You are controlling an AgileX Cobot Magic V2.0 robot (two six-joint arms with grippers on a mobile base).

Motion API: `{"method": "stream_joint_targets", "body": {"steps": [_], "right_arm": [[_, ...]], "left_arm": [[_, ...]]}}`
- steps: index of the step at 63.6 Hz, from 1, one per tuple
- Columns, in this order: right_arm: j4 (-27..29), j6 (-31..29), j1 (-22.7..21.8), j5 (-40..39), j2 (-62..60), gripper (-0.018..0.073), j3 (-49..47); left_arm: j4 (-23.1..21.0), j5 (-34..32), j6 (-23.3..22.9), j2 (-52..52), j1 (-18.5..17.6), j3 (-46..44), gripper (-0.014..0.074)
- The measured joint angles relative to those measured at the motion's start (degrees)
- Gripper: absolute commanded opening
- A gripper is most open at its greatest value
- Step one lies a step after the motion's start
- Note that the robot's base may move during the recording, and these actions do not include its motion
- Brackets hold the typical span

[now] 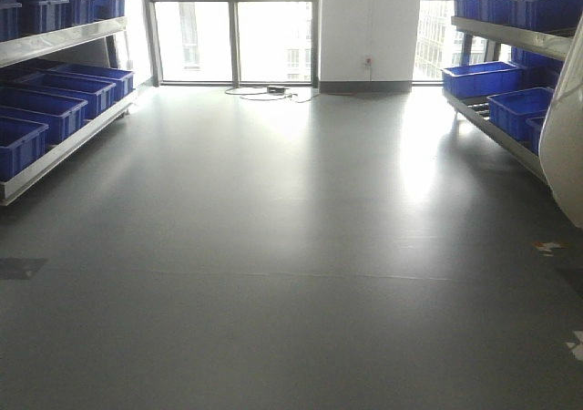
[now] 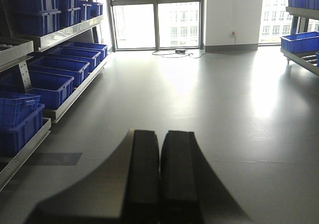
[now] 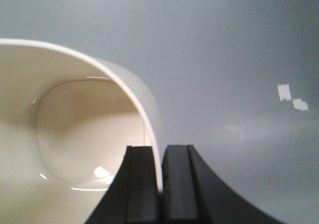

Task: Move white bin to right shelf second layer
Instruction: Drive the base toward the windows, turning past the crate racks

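Observation:
My right gripper point(image 3: 160, 152) is shut on the rim of the white bin point(image 3: 75, 119), one finger inside and one outside the wall. The bin is held above the grey floor, its glossy cream inside facing the camera. A curved part of the bin's wall point(image 1: 567, 128) shows at the right edge of the front view. My left gripper point(image 2: 160, 134) is shut and empty, held over the floor. The right shelf point(image 1: 496, 132) stands at the far right. Its lower level shows rails and blue crates point(image 1: 483, 77). I cannot tell which level is the second layer.
A left shelf point(image 1: 64, 146) carries rows of blue crates point(image 1: 41, 109) on two levels. It also shows in the left wrist view point(image 2: 65, 102). Windows and a cable box point(image 1: 276, 89) are at the far wall. Tape marks point(image 1: 574, 344) lie on the floor at the right.

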Motion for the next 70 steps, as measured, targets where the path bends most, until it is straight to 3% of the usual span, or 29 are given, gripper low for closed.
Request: {"method": "stream_joint_targets", "body": {"steps": [70], "right_arm": [[0.00, 0.00, 0.00, 0.00, 0.00, 0.0053, 0.00]], "left_arm": [[0.00, 0.00, 0.00, 0.00, 0.00, 0.00, 0.0085]]}}
